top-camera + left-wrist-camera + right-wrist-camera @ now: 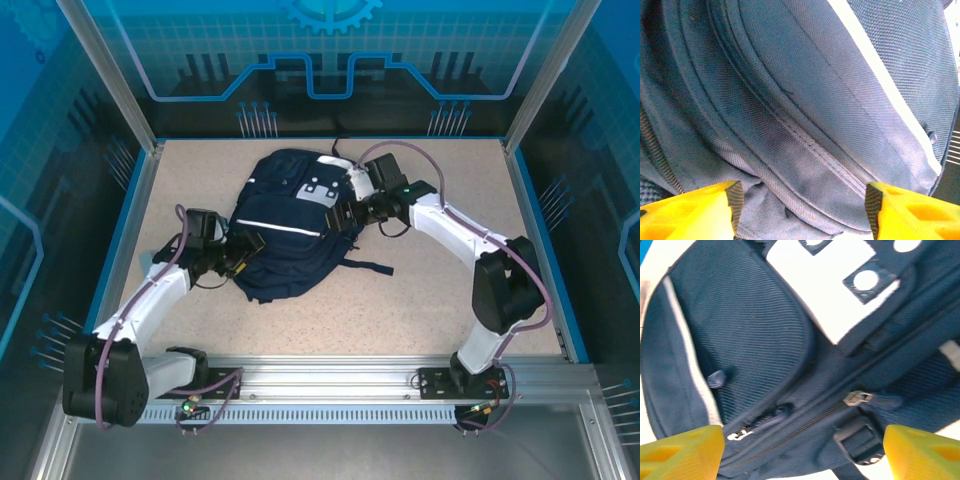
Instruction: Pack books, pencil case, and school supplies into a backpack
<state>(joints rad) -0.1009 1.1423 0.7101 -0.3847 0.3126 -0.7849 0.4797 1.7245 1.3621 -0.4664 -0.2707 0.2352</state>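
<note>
Speckled tabletop [430, 300] bearing the backpack [285, 225] flat at centre, long axis near-left to far-right, the left gripper [247, 253] at its near-left end, the right gripper [342, 215] at its far-right end, the 2 about equally near, jaws spread, apparently gripping nothing.

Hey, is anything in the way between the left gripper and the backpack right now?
Nothing visible. The left gripper is close up on the backpack, jaws apart, with only the bag's own navy fabric between them.
</note>
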